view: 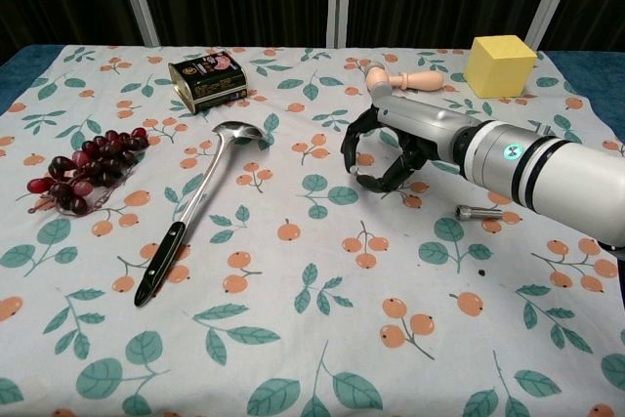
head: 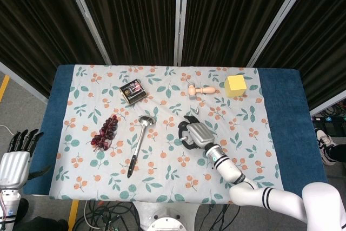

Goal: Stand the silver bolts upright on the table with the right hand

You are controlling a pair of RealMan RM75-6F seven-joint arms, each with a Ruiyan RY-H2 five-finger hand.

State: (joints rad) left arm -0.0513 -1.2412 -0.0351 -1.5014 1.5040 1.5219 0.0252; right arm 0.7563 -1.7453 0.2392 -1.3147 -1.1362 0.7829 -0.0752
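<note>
Near the middle of the bench (head: 294, 128), the right hand (view: 389, 151) hovers low over the floral cloth (view: 293, 339), palm down, its fingers (view: 363, 181) curled under like a claw with the tips close to the fabric. That posture suits either picking up or setting down something small, and a small silver bolt sits between thumb and fingertips. One silver bolt (view: 472, 212) lies on its side on the cloth just beside the forearm, toward the wrist and apart from the fingers; it is not yet upright, so at least that part of the task looks undone. To reach it the hand would probably need to draw back toward the robot, as the bolt sits behind the fingertips rather than in front of them. In the head view a tiny pale object (head: 197, 110) shows just beyond the hand, too small to identify. Further out, a wooden peg-shaped piece (view: 402, 77) and a yellow block (view: 500, 63) lie toward the far edge, near but not crowding the hand. A ladle (view: 200, 192), a dark tin (view: 207, 80) and a bunch of red grapes (view: 83, 163) sit well apart on the other side, out of the way. The left hand (head: 15, 158) hangs off the bench's near corner, fingers spread, holding nothing.
</note>
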